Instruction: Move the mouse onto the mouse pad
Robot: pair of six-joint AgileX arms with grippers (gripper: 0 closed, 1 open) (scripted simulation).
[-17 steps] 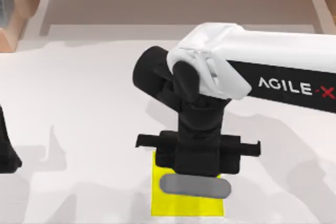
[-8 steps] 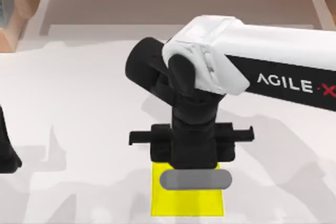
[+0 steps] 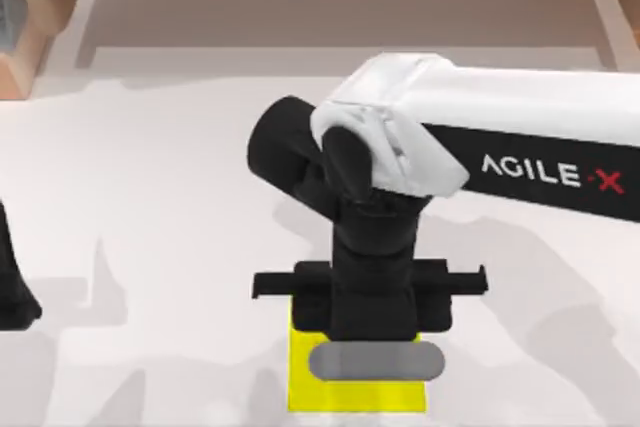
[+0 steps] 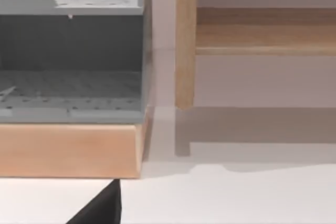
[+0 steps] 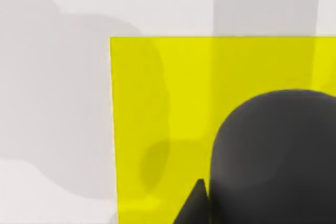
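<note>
The mouse [image 3: 375, 360] is held above the mouse pad [image 3: 357, 396], directly under the right gripper [image 3: 372, 332]. The left arm is parked at the table's left edge.

Far part of the mouse pad [image 3: 355, 397] and mouse [image 3: 375, 361] under the right hand [image 3: 372, 319]; its fingers hidden.

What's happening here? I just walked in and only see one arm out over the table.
The right arm reaches in from the table's right, its right gripper over the yellow mouse pad. The grey mouse hangs over the pad just under the gripper, as the right wrist view shows close up. It is held, not yet set down. The left arm stays parked at the left edge.
</note>
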